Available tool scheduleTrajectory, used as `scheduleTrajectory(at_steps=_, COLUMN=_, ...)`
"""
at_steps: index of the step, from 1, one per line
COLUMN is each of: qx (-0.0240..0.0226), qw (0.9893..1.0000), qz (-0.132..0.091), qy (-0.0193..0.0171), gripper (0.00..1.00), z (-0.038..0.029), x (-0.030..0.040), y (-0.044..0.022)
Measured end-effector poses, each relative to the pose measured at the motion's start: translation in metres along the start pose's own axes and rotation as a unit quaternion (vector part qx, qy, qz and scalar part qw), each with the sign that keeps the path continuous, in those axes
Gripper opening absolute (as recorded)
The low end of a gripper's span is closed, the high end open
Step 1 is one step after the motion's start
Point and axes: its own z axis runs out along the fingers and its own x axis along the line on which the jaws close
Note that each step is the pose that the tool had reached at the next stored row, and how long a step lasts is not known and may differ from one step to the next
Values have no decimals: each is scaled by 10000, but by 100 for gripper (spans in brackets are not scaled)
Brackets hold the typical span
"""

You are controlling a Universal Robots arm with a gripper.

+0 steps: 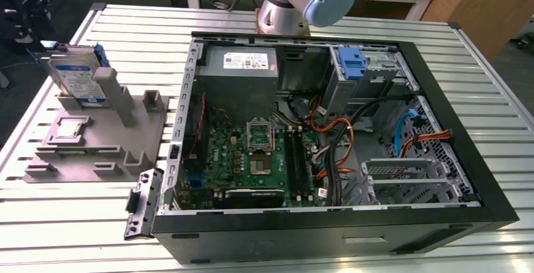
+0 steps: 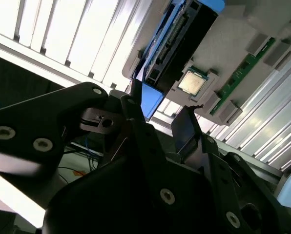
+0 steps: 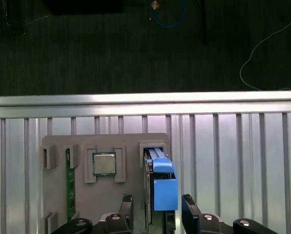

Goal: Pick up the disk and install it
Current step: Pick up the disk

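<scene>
Pincer (image 3: 157, 204) is hanging released, its fingers framing the flat silver-grey, blue-framed metal disk (image 3: 163, 187), which is standing edge-on straight ahead in the grey plastic fixture (image 3: 106, 200) at the slatted metal counter's (image 3: 233, 146) edge.

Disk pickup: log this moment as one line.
gripper: open, a finger each side of disk | disk: upright in grey fixture, not yet lifted | install: not done
</scene>
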Motion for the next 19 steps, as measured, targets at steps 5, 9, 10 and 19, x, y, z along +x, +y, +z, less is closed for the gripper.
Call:
scheduleTrajectory(at_steps=5, qx=-3, qw=9998, qz=-187, qy=-27, gripper=51, z=56, x=0, y=8)
scheduleTrajectory(at_steps=9, qx=-4, qw=9998, qz=-206, qy=-74, gripper=51, z=98, x=-2, y=21)
scheduleTrajectory(at_steps=10, qx=-4, qw=9997, qz=-209, qy=-89, gripper=51, z=104, x=-2, y=21)
scheduleTrajectory(at_steps=19, qx=-4, qw=9996, qz=-219, qy=-158, gripper=51, z=218, x=2, y=72)
